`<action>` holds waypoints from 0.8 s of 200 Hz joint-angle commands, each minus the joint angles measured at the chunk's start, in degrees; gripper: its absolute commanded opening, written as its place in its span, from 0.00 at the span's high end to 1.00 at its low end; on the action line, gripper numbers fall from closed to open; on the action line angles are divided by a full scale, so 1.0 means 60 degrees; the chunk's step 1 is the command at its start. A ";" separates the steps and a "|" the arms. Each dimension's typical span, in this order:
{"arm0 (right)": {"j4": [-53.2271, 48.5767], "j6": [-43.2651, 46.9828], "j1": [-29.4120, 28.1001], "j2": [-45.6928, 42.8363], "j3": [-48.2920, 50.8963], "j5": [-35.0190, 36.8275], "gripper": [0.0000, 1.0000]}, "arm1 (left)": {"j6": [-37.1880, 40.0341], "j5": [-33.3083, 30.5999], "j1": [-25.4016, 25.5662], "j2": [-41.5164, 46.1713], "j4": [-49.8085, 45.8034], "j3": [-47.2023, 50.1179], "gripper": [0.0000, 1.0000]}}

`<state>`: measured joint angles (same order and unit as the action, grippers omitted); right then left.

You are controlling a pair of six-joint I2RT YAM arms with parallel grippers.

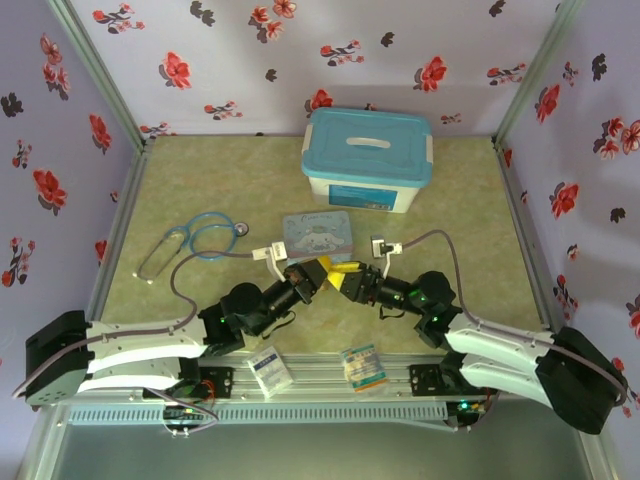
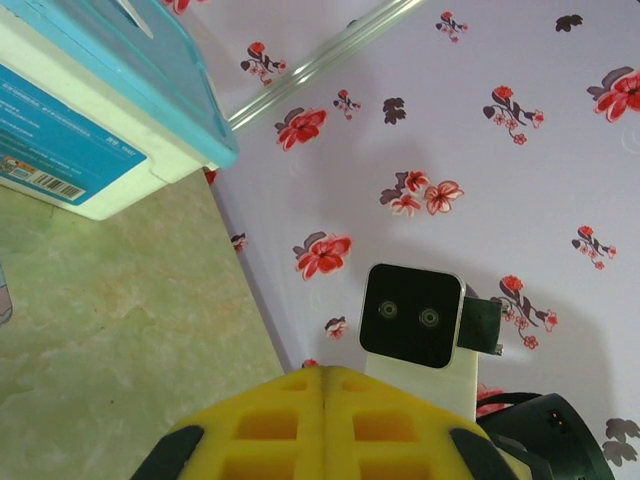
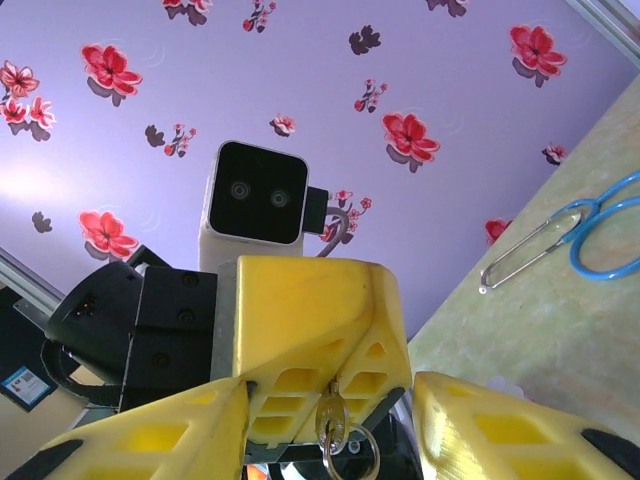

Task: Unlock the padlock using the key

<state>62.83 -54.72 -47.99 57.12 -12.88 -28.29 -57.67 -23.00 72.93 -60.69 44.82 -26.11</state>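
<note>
The left gripper (image 1: 312, 274) is pressing its yellow fingers (image 3: 310, 330) tightly together, and from the seam underneath it is dangling a tiny metal piece that is probably the key (image 3: 331, 412), with a thin split ring (image 3: 352, 452) hanging off it. The right wrist view is catching only its lower end, so I am not calling it with confidence. The right gripper (image 1: 345, 277) is facing the left one nose to nose above the middle of the table (image 1: 470, 250), its fingers spread wide to either side of the hanging piece and touching nothing. I am not making out the padlock anywhere, so I cannot tell where it is. The key is looking light, stiff and slick, and it is likely to swing or twist on its ring. The flat bow is the place to take hold, leaving the blade free. Just beyond the two grippers a pale-blue cartoon tin (image 1: 317, 233) is lying flat, close enough to get in the way of any forward reach. A blue-lidded box (image 1: 367, 158) is sitting further back, and a stethoscope (image 1: 195, 240) is lying well off to the left. Two small packets (image 1: 270, 368) are resting at the near edge between the arm bases, out of the way.
</note>
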 commanded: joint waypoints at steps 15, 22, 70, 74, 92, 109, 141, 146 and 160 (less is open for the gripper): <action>0.1114 -0.0181 -0.0109 0.0430 0.0008 0.0110 0.54 | 0.0170 -0.0291 0.0033 -0.0004 0.0426 -0.0042 1.00; 0.1363 -0.0231 -0.0112 0.0553 0.0023 0.0150 0.56 | 0.0178 -0.0282 0.0026 -0.0011 0.0384 -0.0071 1.00; 0.2755 -0.0812 -0.0152 0.1438 -0.0020 0.0165 0.68 | 0.0273 -0.0286 0.0030 -0.0088 0.0432 -0.0018 1.00; 0.2756 -0.0813 -0.0189 0.1482 -0.0055 0.0153 0.68 | 0.0280 -0.0306 0.0033 -0.0103 0.0419 -0.0007 1.00; 0.2756 -0.0797 -0.0397 0.1708 -0.0201 0.0122 0.69 | 0.0406 -0.0399 0.0019 -0.0081 0.0381 0.0034 1.00; 0.2756 -0.0819 -0.0508 0.1825 -0.0269 0.0065 0.72 | 0.0576 -0.0456 0.0038 -0.0067 0.0184 -0.0039 1.00; 0.2756 -0.0812 -0.0547 0.1674 -0.0117 0.0325 0.78 | 0.0749 -0.0646 0.0023 -0.0146 0.0081 -0.0057 1.00; 0.2756 -0.0798 -0.0552 0.1625 -0.0089 0.0356 0.82 | 0.0737 -0.0683 0.0021 -0.0159 0.0089 -0.0050 1.00; 0.2755 -0.0809 -0.0550 0.1492 -0.0022 0.0488 0.84 | 0.0763 -0.0686 0.0021 -0.0183 0.0133 -0.0016 1.00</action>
<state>76.84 -59.57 -50.39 67.51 -12.95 -26.24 -55.42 -26.17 72.86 -60.86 45.36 -26.09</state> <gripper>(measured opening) 0.175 0.055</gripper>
